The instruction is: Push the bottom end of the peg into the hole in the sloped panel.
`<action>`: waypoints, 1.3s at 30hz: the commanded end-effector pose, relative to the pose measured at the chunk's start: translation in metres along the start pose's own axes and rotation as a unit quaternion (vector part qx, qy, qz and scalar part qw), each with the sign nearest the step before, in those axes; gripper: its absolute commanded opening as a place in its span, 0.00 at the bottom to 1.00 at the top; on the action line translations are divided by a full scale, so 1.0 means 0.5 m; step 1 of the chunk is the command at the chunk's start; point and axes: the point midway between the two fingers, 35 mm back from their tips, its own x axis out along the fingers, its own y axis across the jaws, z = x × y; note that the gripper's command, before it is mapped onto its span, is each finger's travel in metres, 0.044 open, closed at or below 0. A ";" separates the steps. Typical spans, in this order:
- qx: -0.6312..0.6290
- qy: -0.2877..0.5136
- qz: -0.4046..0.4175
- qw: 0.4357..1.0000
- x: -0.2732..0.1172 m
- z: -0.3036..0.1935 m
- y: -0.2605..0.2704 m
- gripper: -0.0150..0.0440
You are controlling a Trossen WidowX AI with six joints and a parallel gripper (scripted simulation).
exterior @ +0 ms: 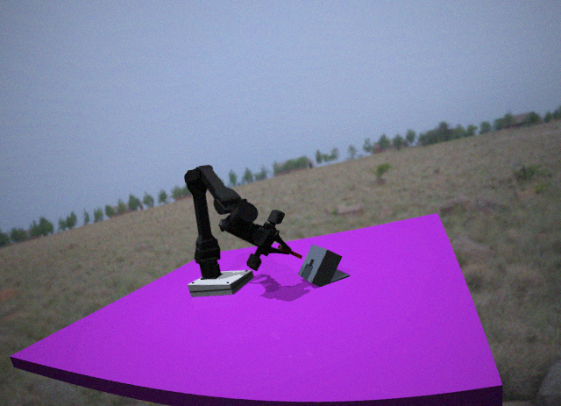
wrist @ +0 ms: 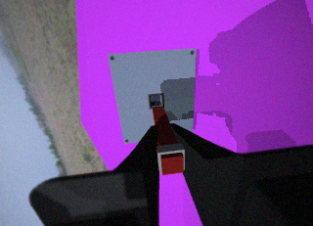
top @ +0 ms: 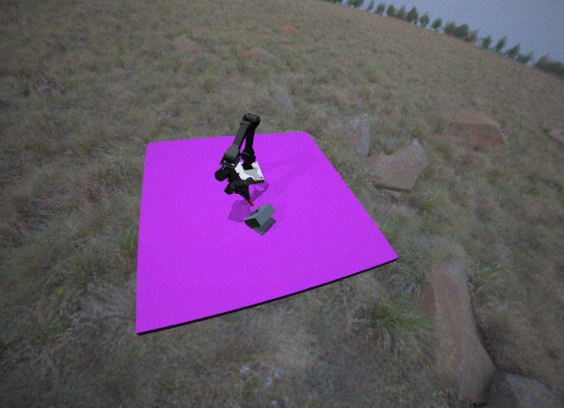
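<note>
From above, the black arm (top: 241, 144) leans over the magenta bench (top: 191, 267), its hand (top: 246, 195) pinching the red peg (top: 249, 202), whose free end points at the grey sloped panel (top: 260, 216) just beside it. From the side, the peg (exterior: 293, 253) slants down toward the panel (exterior: 319, 265) and stops a little short of its face. At the wrist, the peg (wrist: 166, 133) runs out between the dark fingers, its far tip lined up on the square hole (wrist: 156, 100).
</note>
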 end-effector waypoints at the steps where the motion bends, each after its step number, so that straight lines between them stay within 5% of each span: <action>1: 0.004 0.000 0.002 1.000 0.008 -0.002 -0.003 0.25; 39: 0.001 -0.003 0.007 1.000 0.057 0.001 0.000 0.25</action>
